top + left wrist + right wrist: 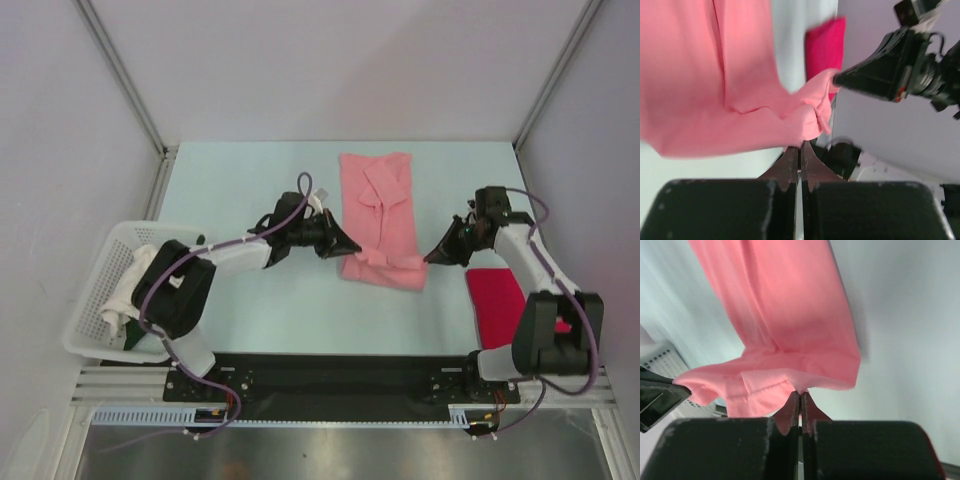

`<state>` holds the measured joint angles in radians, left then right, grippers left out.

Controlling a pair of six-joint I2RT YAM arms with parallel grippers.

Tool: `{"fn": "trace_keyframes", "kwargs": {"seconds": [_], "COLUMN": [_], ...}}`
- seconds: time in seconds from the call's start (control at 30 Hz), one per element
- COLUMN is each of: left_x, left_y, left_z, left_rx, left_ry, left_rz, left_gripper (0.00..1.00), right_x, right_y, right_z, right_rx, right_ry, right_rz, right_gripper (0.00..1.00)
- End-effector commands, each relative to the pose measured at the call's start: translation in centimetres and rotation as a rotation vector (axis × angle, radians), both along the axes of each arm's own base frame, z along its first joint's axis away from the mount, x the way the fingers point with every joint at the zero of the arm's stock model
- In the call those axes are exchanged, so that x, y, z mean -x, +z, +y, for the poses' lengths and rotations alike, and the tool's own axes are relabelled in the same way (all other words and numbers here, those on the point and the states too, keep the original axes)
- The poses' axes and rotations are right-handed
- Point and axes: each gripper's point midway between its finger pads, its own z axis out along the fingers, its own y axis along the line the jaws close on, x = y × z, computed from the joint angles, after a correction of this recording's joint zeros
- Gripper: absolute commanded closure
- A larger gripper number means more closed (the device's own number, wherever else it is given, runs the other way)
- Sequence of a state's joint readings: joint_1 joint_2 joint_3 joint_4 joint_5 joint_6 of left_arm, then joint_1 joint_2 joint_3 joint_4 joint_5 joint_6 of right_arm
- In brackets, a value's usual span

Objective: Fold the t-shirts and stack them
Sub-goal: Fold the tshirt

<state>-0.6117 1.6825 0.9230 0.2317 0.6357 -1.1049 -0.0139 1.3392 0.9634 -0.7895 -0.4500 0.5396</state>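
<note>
Bright, even, diffuse light, with only faint shadows on the pale bench [260, 310]. The top view is sharp; both wrist views are smeared and soft.

Your left end effector [352, 247] and right end effector [432, 258] are both pinched closed, arms bent inward, tips facing.
</note>
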Motion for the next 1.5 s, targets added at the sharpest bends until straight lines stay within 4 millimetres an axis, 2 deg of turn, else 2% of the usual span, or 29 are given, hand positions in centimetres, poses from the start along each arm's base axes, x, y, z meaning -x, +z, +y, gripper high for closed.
{"fn": "trace_keyframes", "kwargs": {"seconds": [0.0,0.03,0.07,0.1,0.13,0.2,0.23,0.27,0.37,0.47,0.5,0.7,0.83,1.23,1.33,1.37,1.4,1.47], "left_x": [-4.4,-5.3,-7.1,-8.1,-9.8,-11.3,-12.4,-12.8,-14.5,-15.8,-16.0,-17.2,-17.7,-19.5,-20.1,-20.3,-20.3,-21.3], "left_y": [-0.1,0.0,1.2,1.1,1.1,1.0,0.7,0.6,-0.2,-0.9,-1.0,-2.3,-3.3,-4.9,-5.0,-5.4,-5.9,-5.4], "left_z": [0.0,-0.1,-0.1,-0.1,-0.1,-0.1,-0.1,-0.1,-0.3,0.3,0.5,1.4,1.4,1.5,1.6,1.7,2.0,2.5], "left_rx": [0.008,0.013,0.034,0.038,0.044,0.047,0.047,0.053,0.062,0.055,0.051,0.043,0.047,0.044,0.045,0.033,0.010,-0.008], "left_ry": [0.024,0.029,0.047,0.056,0.074,0.091,0.104,0.105,0.114,0.149,0.159,0.190,0.182,0.204,0.206,0.201,0.204,0.194], "left_rz": [-0.011,-0.011,-0.033,-0.029,-0.035,-0.034,-0.029,-0.016,0.009,0.019,0.017,0.041,0.065,0.084,0.077,0.068,0.084,0.031], "left_gripper": [1.00,1.00,1.00,1.00,1.00,1.00,1.00,1.00,1.00,1.00,1.00,1.00,1.00,0.99,0.88,0.80,0.79,0.78], "right_x": [-6.0,-7.0,-8.1,-9.0,-11.0,-12.7,-14.5,-15.3,-18.2,-19.9,-20.1,-21.5,-21.7,-22.4,-22.4,-22.5,-22.7,-23.0], "right_y": [2.3,0.8,0.6,0.6,0.5,0.6,1.6,0.2,0.0,0.4,-0.3,-0.9,-1.7,-3.9,-4.7,-5.0,-5.5,-5.7], "right_z": [-0.3,-0.5,-0.6,-0.6,-0.7,-0.6,-0.6,-0.4,-0.3,0.1,0.2,0.4,0.2,0.0,-0.1,-0.3,-0.4,-1.3], "right_rx": [0.000,0.002,-0.006,-0.016,-0.023,-0.036,-0.040,-0.054,-0.073,-0.106,-0.112,-0.126,-0.123,-0.136,-0.136,-0.132,-0.132,-0.116], "right_ry": [0.078,0.081,0.082,0.086,0.088,0.095,0.097,0.096,0.082,0.085,0.087,0.085,0.078,0.075,0.072,0.072,0.070,0.068], "right_rz": [-0.136,-0.088,-0.082,-0.087,-0.091,-0.092,-0.122,-0.084,-0.092,-0.105,-0.088,-0.088,-0.074,-0.035,-0.021,-0.018,-0.009,-0.012], "right_gripper": [1.00,1.00,1.00,1.00,1.00,1.00,1.00,1.00,1.00,1.00,1.00,1.00,1.00,1.00,1.00,0.99,0.96,0.90]}}
